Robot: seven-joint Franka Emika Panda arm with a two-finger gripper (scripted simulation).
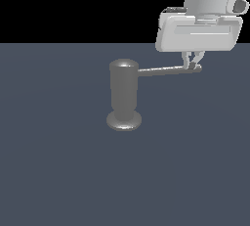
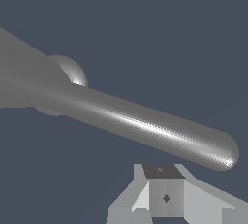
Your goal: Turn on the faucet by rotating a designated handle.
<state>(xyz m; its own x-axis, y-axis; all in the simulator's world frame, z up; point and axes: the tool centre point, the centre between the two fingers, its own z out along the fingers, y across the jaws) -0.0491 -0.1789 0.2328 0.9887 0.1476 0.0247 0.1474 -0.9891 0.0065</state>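
At the handle's (image 1: 166,70) tip, the gripper (image 1: 192,66) sits; I cannot tell if it's open. Turning the faucet (image 1: 124,94) looks barely begun.

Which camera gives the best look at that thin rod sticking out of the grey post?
The wrist view: the handle fills the picture, its rounded tip clear. The exterior view shows the handle small, but whole, running sideways from the faucet to the gripper.

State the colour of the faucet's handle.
Dull metallic grey, like the faucet body. The handle shows best in the wrist view.
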